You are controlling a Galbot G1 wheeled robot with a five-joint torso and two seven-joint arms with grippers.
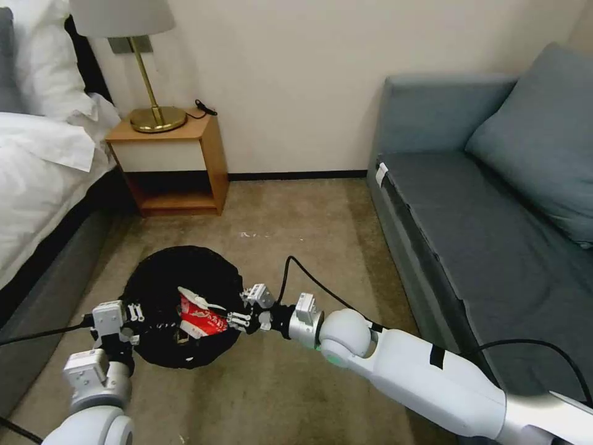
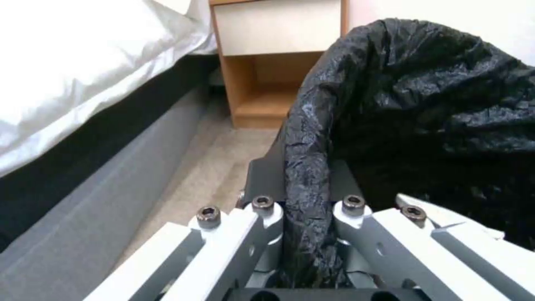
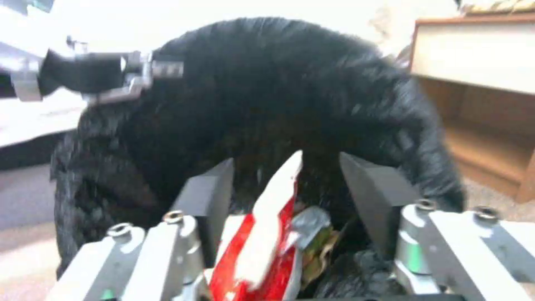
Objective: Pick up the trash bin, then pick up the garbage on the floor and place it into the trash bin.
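Indoors, carpeted floor (image 1: 290,222) between a bed (image 1: 37,185) and a blue-grey sofa (image 1: 488,204); wooden nightstand (image 1: 176,164) with a brass lamp (image 1: 145,68) against the far wall.

Bin (image 1: 179,306), black bag liner, sits low in front of the robot, near the bed side. Left gripper (image 1: 133,315) is at the bin's near-left rim. In the left wrist view its fingers (image 2: 262,175) are closed on the bag-covered rim (image 2: 306,167), one dark pad outside, one inside, plastic bunched between them.

Right gripper (image 1: 238,309) reaches in from the right, over the bin's mouth. Right wrist view: its two dark fingers (image 3: 209,196) are spread apart, and the red-and-white carton (image 3: 262,246) lies between them, touching neither pad that I can see. Carton (image 1: 201,318) is inside the bin's opening in the head view, just off the gripper's tips. Something greenish-brown (image 3: 320,251) shows below the carton inside the bag; too blurred to tell what.

The left gripper (image 3: 111,75) also shows across the bin in the right wrist view, on the opposite rim.
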